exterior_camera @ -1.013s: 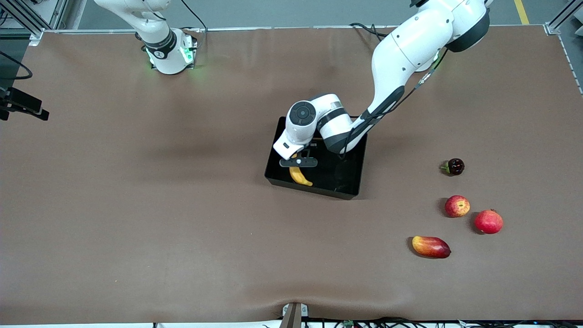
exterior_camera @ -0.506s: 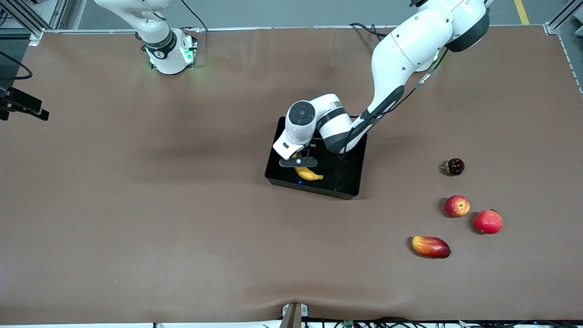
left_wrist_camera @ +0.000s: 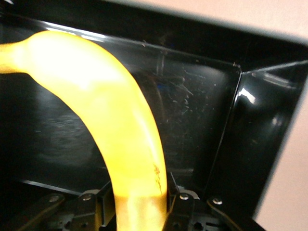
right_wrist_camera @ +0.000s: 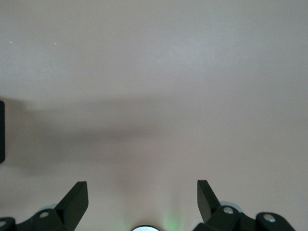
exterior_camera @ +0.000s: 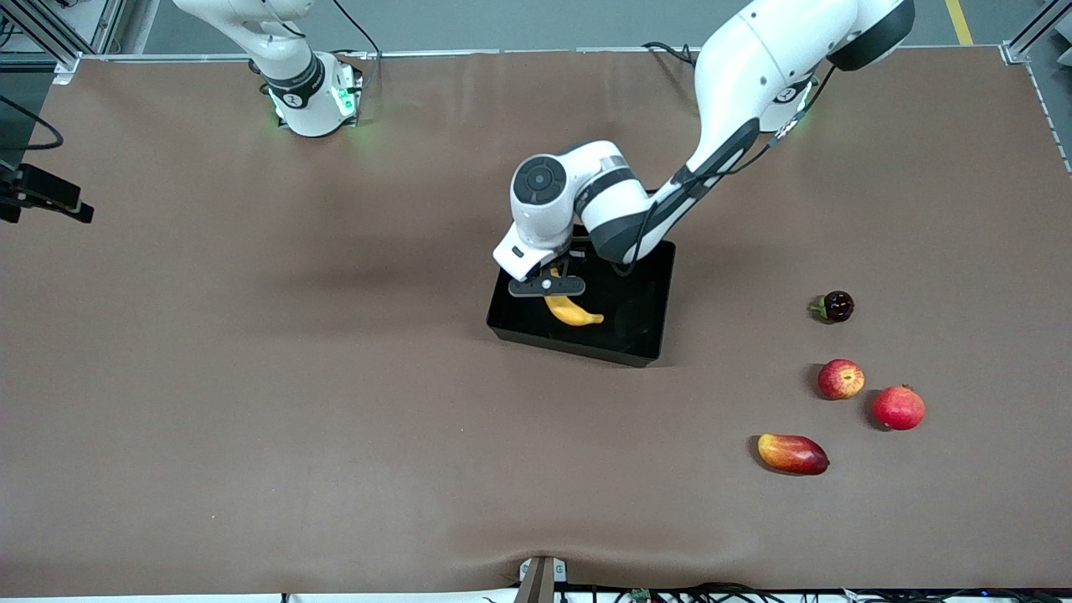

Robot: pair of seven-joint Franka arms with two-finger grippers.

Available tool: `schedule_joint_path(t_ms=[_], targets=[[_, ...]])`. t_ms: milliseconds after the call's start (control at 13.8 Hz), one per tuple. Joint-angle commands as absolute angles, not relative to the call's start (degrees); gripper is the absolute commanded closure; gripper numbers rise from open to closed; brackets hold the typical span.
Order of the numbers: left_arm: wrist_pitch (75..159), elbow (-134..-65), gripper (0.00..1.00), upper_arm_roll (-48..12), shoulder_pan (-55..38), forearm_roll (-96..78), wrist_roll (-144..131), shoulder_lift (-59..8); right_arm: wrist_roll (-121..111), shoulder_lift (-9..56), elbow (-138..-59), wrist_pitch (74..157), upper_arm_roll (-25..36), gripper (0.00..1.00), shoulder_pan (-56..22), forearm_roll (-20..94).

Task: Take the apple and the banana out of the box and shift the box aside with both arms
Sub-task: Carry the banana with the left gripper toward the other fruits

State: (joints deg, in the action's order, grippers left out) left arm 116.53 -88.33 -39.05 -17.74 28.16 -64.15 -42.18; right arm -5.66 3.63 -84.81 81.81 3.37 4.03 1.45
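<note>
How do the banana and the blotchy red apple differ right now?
The banana is long, curved and yellow; the apple is small, round and red with yellow blotches. The banana is over the black bin, clamped in the left gripper; the apple lies untouched on the table toward the left arm's end.

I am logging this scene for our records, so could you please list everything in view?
Glossy black plastic bin: one, mid-table.
Curved yellow banana: one, over the bin.
Red apple with yellow blotches: one, toward the left arm's end.
All-red round fruit: one, beside the apple.
Oval red-yellow mango: one, nearest the camera.
Small dark round fruit: one, farther than the apple.
Left gripper: shut on the banana.
Right gripper: open, waiting over bare table.
</note>
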Motion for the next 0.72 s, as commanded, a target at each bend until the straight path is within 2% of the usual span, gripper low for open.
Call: schedule_joint_path(t_ms=[0,145,289,434,651], targets=[[112.9,-86.7,1.00,-39.7,-16.1,26.2,-64.2,-38.6,-6.2,5.8,-84.3,81.0,2.5,0.00,4.3,1.9],[111.8,-86.9,1.00,-40.3,-13.5,24.6,-61.9,-35.3,-6.1,6.2,-84.3,79.1,2.2,0.00,3.4,2.7],[107.9,-87.1,1.00,-40.8,-9.8,23.2,-56.0,-31.3,-5.4,6.2,-84.4,79.0,2.3,0.00,-1.1,4.0],[104.3,-88.1,1.00,-42.2,-3.4,20.8,-46.6,-28.5,0.8,6.3,-84.9,79.3,2.3,0.00,-6.8,5.5],[102.9,-92.9,1.00,-45.4,7.7,20.8,-35.1,-25.6,15.5,10.5,-85.3,83.1,2.3,0.00,-14.4,9.6]])
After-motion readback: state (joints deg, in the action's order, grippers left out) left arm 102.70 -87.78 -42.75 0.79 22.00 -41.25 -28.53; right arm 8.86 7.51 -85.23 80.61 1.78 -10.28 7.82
